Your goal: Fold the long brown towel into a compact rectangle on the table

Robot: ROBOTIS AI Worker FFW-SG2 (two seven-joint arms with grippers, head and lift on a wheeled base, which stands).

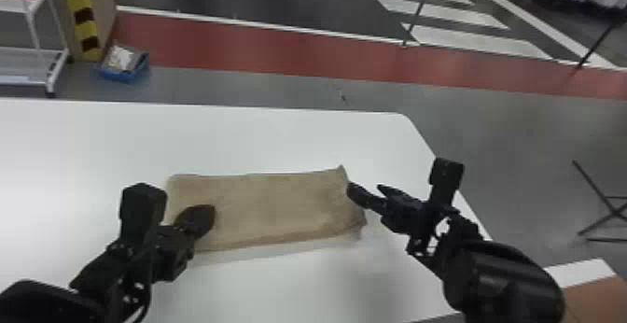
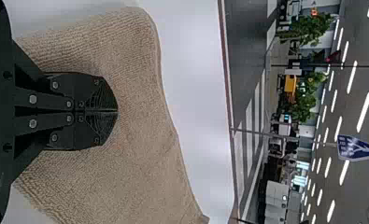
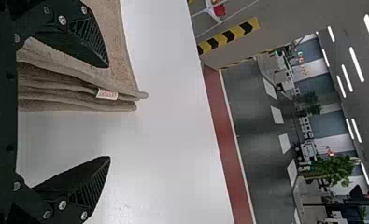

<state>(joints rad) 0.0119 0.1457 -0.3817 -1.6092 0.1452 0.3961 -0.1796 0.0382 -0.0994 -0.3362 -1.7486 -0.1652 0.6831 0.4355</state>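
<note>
Your left gripper, closed and seemingly empty, is over the left end of the brown towel on the table. Expect it light and floppy; pinch every layer at the right end, beside your empty, wide-open right gripper.

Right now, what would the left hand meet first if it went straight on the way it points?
Most likely the brown towel: the left hand is over its left part, fingers shut. Whether it already touches the cloth is unclear.
</note>
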